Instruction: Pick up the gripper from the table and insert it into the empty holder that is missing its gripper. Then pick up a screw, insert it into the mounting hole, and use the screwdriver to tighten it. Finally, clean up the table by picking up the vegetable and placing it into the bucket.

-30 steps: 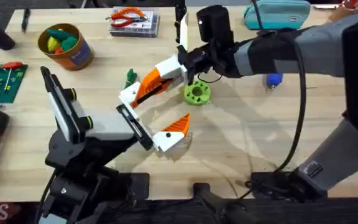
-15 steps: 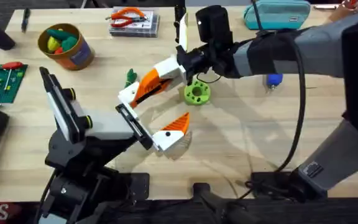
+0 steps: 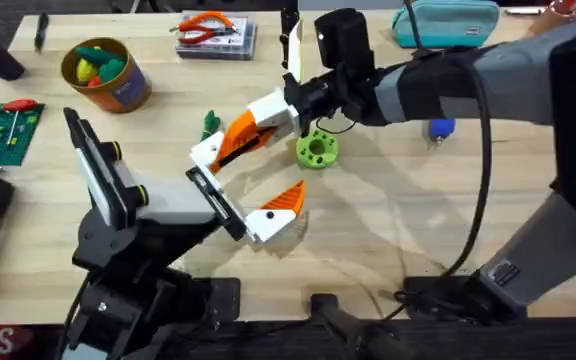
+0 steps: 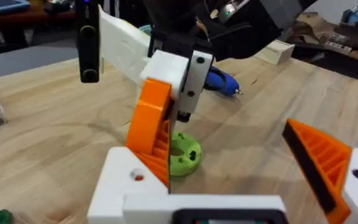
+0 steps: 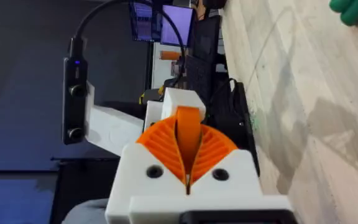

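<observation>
1. Left gripper (image 3: 258, 190), at centre frame in the overhead view, stands open with its orange pads spread wide and nothing between them.
2. Right gripper (image 3: 230, 143), just above it in the frame, is closed: in the right wrist view its pads (image 5: 188, 146) meet with nothing between them.
3. Green vegetable (image 3: 210, 125) lies on the counter (image 3: 388, 230) just upper left of the right gripper, so that arm is nearer.
4. Bucket (image 3: 105, 74) sits well apart, at the upper left.
</observation>
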Controlling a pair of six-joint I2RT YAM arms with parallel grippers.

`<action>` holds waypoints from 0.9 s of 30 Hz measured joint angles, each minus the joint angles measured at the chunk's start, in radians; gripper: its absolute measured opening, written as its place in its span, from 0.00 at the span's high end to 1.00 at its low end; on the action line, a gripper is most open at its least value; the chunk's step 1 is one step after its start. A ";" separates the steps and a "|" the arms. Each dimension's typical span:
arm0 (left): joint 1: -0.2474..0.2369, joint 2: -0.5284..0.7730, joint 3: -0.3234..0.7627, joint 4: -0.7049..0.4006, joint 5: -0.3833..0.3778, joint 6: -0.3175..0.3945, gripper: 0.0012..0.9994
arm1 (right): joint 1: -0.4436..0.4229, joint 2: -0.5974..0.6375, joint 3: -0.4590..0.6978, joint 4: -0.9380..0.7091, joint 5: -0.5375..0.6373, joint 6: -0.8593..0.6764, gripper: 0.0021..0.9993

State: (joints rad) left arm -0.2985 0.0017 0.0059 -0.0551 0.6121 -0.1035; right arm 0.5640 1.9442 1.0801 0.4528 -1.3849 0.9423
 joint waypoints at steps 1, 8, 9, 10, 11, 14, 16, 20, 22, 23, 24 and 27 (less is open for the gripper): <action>0.000 0.000 0.000 0.000 0.000 0.001 0.01 | 0.000 0.000 0.000 0.008 -0.001 0.000 0.99; 0.000 -0.001 0.000 0.002 -0.005 0.026 0.01 | 0.000 0.000 0.000 0.059 -0.010 0.000 0.91; 0.000 -0.001 0.000 0.002 -0.004 0.028 0.01 | 0.000 0.000 0.000 0.059 -0.010 0.000 0.89; 0.000 -0.001 0.000 0.002 0.001 0.029 0.01 | 0.002 0.000 0.000 0.061 -0.009 0.000 0.86; -0.001 -0.001 0.000 0.003 0.009 0.029 0.01 | 0.005 0.000 0.000 0.064 -0.006 -0.001 0.84; -0.001 -0.001 0.000 0.002 0.015 0.029 0.01 | 0.006 0.000 0.000 0.066 -0.003 -0.001 0.81; -0.001 -0.001 0.000 0.002 0.017 0.029 0.01 | 0.006 0.000 0.000 0.066 -0.002 -0.001 0.80; -0.001 -0.001 0.000 0.003 0.022 0.035 0.01 | 0.004 0.000 0.000 0.063 0.001 -0.004 0.71; -0.001 -0.001 0.000 0.003 0.024 0.040 0.01 | 0.004 0.000 0.000 0.063 0.003 -0.005 0.67; -0.001 -0.001 0.000 0.003 0.023 0.043 0.01 | 0.004 0.000 0.000 0.063 0.005 -0.006 0.64; -0.001 -0.001 0.000 0.004 0.024 0.043 0.01 | 0.003 0.001 0.000 0.062 0.005 -0.007 0.63; -0.001 -0.001 0.000 0.003 0.024 0.043 0.01 | 0.003 0.005 0.000 0.064 0.006 -0.008 0.61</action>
State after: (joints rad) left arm -0.2996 0.0010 0.0059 -0.0521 0.6358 -0.0601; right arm 0.5666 1.9493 1.0801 0.5164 -1.3793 0.9348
